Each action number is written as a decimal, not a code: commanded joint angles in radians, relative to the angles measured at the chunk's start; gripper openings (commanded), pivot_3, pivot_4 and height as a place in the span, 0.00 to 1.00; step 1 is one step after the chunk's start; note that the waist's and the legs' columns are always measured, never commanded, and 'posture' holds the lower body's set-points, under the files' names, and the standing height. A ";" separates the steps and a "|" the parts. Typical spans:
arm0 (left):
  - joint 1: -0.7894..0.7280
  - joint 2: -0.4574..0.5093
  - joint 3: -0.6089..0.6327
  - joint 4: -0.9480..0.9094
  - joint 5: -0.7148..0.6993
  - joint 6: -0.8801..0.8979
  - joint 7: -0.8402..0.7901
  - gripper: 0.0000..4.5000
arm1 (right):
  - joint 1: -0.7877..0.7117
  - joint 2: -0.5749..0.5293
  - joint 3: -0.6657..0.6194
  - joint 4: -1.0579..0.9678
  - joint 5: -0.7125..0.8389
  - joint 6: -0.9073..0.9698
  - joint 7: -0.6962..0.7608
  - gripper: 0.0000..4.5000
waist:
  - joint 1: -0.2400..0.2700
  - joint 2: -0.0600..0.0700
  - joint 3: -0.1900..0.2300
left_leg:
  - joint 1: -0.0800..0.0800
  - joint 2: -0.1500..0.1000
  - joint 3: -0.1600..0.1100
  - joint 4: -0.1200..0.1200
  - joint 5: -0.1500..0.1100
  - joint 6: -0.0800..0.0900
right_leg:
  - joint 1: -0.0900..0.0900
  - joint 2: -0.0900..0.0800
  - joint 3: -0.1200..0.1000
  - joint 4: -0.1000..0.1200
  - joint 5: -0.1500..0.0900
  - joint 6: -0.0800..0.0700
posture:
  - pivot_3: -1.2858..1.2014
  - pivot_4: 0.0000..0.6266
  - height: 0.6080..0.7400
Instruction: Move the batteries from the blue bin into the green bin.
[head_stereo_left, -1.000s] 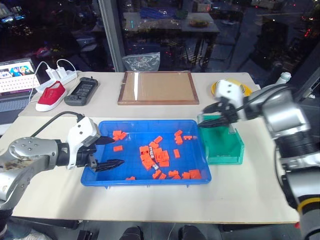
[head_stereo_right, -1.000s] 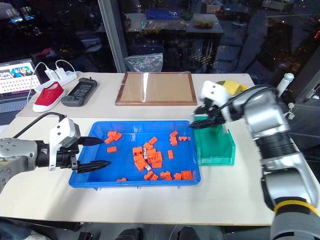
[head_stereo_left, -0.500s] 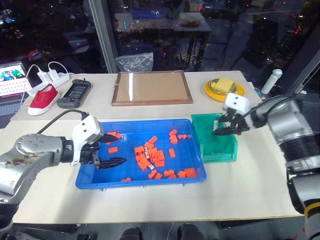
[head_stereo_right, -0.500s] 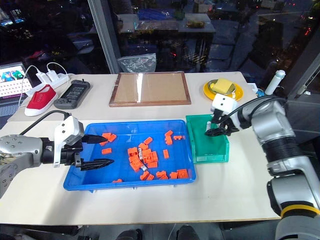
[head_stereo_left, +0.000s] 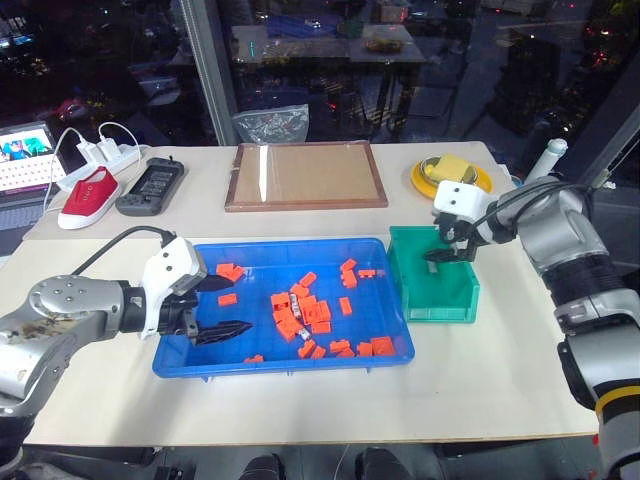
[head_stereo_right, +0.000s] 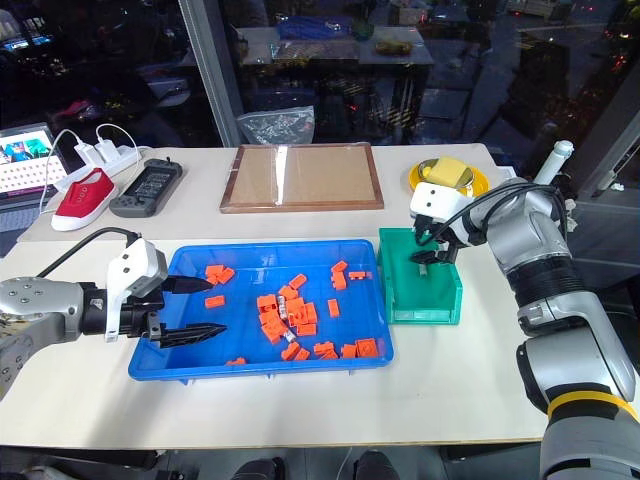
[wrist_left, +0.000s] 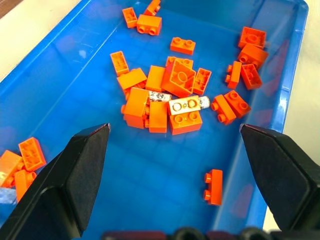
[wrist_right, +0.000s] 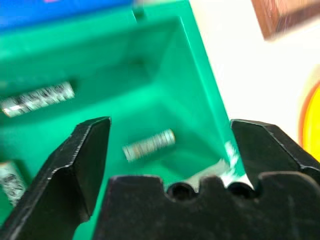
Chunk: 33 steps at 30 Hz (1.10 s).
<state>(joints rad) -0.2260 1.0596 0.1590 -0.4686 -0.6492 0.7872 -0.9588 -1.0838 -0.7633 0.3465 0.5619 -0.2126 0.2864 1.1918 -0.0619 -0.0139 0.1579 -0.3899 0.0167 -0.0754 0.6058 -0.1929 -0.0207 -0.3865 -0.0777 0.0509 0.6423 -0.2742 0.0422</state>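
Right wrist view looks straight into the green bin (wrist_right: 165, 85), where 3 batteries lie on the floor: 1 (wrist_right: 149, 145) between the spread black fingers of the right pincer (wrist_right: 167, 145), 1 (wrist_right: 37, 98) farther along the floor, and 1 (wrist_right: 10, 182) partly cut off at the frame's edge. The right pincer stands wide open with nothing in it, poised over the bin's rear half as seen from the head camera (head_stereo_left: 442, 250).

Across the table (head_stereo_left: 500, 370), the green bin sits just beside the right end of the blue bin (head_stereo_left: 260, 362). The blue bin holds a scatter of orange blocks (head_stereo_left: 305, 312), and the left wrist view picks out 2 more batteries in the middle of the pile: 1 (wrist_left: 186, 104) lying on top of a block and 1 (wrist_left: 159, 95) wedged among the blocks beside it.

The left pincer (head_stereo_left: 225, 305) hovers over the left end of the blue bin, its fingers parted wide and empty, pointing toward the block pile.

Behind the bins lie a wooden-framed tray (head_stereo_left: 305, 175), a yellow plate (head_stereo_left: 452, 178), a red shoe (head_stereo_left: 85, 195) and a dark handset (head_stereo_left: 148, 185)
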 joint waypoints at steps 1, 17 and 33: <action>-0.004 0.011 0.035 -0.020 -0.004 -0.004 -0.003 1.00 | -0.037 -0.008 -0.079 -0.113 0.069 0.062 0.042 0.99 | 0.001 0.000 0.000 | 0.000 0.000 0.000 0.000 0.000 0.000 | 0.000 0.000 0.000 0.000 0.000 0.000 | 0.52 0.24 1.00; 0.039 0.032 0.087 0.042 0.045 -0.043 -0.036 1.00 | 0.113 0.132 -0.035 -0.624 0.361 0.361 0.140 0.99 | 0.001 0.000 0.000 | 0.000 0.000 0.000 0.000 0.000 0.000 | -0.001 0.000 0.000 0.002 0.000 0.000 | 0.52 0.24 1.00; 0.075 0.026 0.100 0.004 0.046 -0.030 -0.035 1.00 | 0.167 0.318 0.215 -0.566 0.235 0.317 -0.017 0.99 | 0.006 0.000 0.000 | 0.001 0.000 0.000 0.000 0.000 0.000 | -0.001 0.000 0.000 0.003 0.000 0.000 | 0.52 0.24 1.00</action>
<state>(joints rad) -0.1466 1.0748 0.2238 -0.4306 -0.5962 0.7652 -0.9944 -0.9040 -0.4512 0.5638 -0.0253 0.0465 0.6376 1.1917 -0.0562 -0.0144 0.1576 -0.3891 0.0171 -0.0759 0.6061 -0.1931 -0.0205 -0.3874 -0.0773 0.0508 0.6453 -0.2742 0.0422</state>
